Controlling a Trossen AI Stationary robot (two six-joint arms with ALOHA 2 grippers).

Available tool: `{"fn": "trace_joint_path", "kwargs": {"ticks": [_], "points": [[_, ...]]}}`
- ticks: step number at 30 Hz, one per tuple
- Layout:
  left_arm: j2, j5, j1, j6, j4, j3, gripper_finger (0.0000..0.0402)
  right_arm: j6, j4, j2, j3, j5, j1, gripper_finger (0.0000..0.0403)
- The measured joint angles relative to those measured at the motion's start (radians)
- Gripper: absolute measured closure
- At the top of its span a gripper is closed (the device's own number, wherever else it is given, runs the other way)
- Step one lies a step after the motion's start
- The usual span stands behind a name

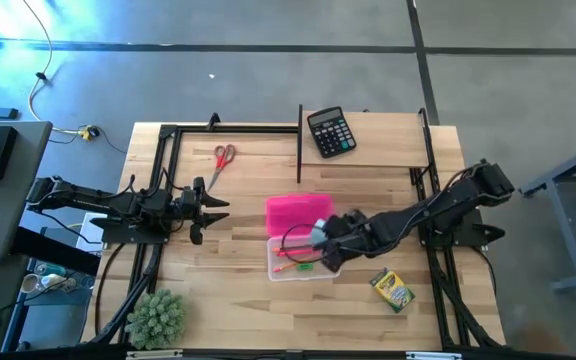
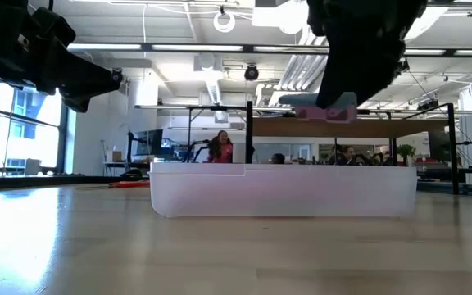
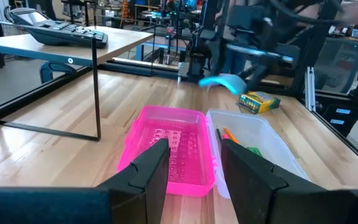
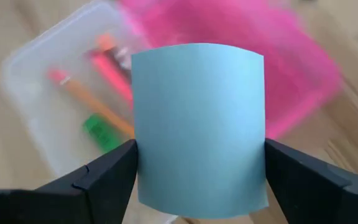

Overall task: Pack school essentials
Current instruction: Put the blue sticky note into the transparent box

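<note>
My right gripper hovers over the clear plastic box, shut on the light-blue square. A pencil, the pink pen and the tiny green piece lie in the box. A pink tray lies against the box's far side. The red-handled scissors lie flat toward the far left. The yellow-green crayon box lies flat at the near right. My left gripper waits open, left of the tray. My right gripper pinches the light-blue square between its two fingers, each on one of two opposite side edges. It comes from above, pointing down. The square is lifted clear over the box and bows outward between the fingers.
A black calculator sits on a raised shelf at the far edge, on thin black legs. A fuzzy green plant ball sits at the near left corner. Bare wood shows between my left gripper and the scissors. People show in the room beyond.
</note>
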Motion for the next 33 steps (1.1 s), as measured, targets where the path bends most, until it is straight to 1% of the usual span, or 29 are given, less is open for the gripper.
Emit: {"fn": "trace_joint_path", "kwargs": {"ticks": [3,5,8,11,15,24,27,31,33], "points": [[0.0,0.0,0.0,0.0,0.0,0.0,0.0266,-0.196,0.063,0.039,0.0,-0.089,-0.01,0.0084],[0.0,0.0,0.0,0.0,0.0,0.0,0.0266,-0.29,0.104,0.07,0.0,-0.15,-0.012,0.0084],[0.0,0.0,0.0,0.0,0.0,0.0,0.0266,-0.399,0.165,0.118,0.0,-0.211,-0.011,0.0084],[0.0,0.0,0.0,0.0,0.0,0.0,0.0266,-0.458,0.216,0.153,0.0,-0.264,-0.011,0.0084],[0.0,0.0,0.0,0.0,0.0,0.0,0.0266,-0.487,0.209,0.185,0.0,-0.283,-0.011,0.0084],[0.0,0.0,0.0,0.0,0.0,0.0,0.0266,-0.486,0.189,0.186,0.0,-0.275,-0.011,0.008],[0.0,0.0,0.0,0.0,0.0,0.0,0.0266,-0.486,0.188,0.186,0.0,-0.256,-0.011,0.0058],[0.0,0.0,0.0,0.0,0.0,0.0,0.0266,-0.488,0.185,0.186,0.0,-0.242,-0.017,0.0012],[0.0,0.0,0.0,0.0,0.0,0.0,0.0266,-0.495,0.181,0.183,0.0,-0.241,-0.022,0.0008]]}}
